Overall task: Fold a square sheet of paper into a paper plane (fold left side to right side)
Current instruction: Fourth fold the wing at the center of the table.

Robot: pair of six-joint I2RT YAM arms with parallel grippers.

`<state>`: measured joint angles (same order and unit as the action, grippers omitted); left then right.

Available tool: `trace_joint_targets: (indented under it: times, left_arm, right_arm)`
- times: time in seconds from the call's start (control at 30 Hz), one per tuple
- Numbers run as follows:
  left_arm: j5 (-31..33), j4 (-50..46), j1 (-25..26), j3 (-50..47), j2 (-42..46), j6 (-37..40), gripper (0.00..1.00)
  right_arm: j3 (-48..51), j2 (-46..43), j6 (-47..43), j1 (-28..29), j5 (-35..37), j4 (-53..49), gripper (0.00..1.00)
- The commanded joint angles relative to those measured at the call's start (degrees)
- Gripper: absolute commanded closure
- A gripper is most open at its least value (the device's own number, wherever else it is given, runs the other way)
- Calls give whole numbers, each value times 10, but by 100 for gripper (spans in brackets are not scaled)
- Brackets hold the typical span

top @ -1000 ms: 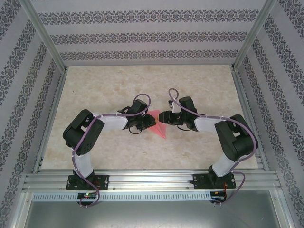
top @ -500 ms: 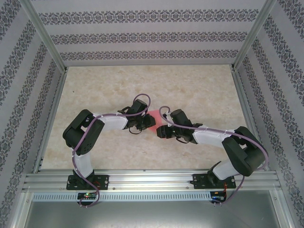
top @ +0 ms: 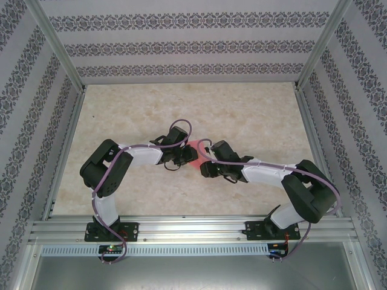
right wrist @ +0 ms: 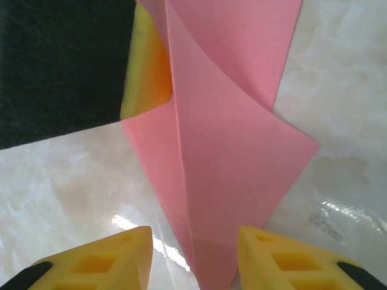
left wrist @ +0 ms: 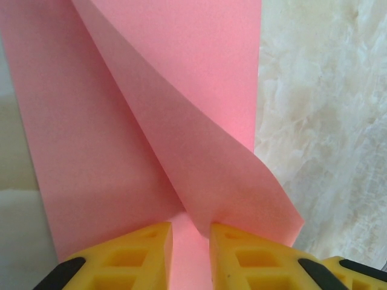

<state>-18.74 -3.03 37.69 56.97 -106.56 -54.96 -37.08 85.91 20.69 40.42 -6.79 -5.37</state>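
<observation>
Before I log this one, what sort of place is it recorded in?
Probably a purpose-built robot test cell, not a home or workshop: an aluminium frame holds patterned wall panels around a marble-look table, where two arms work a pink paper.

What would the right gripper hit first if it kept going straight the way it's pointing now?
Most likely the pink paper itself: its folded tip already lies between the fingers of the right gripper. Beyond it sits the left gripper's yellow finger, though depth there is hard to judge.

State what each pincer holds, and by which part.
Left pincer pinches the folded pink paper at its near edge. Right pincer straddles the paper's pointed tip, jaws apart, not gripping.
</observation>
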Motion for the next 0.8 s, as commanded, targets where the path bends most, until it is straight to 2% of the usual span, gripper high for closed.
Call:
trace_joint_targets:
  times: [0.0, 0.5, 0.77]
  left_arm:
    - [7, -9, 6, 12, 3, -2, 76]
    - [7, -14, 6, 16, 4, 0, 76]
    - [8, -16, 6, 17, 4, 1, 76]
  right_arm:
    - [-19, 13, -16, 8, 22, -7, 59]
    - [-41, 49, -20, 22, 34, -12, 64]
    - [-51, 58, -24, 22, 31, -11, 75]
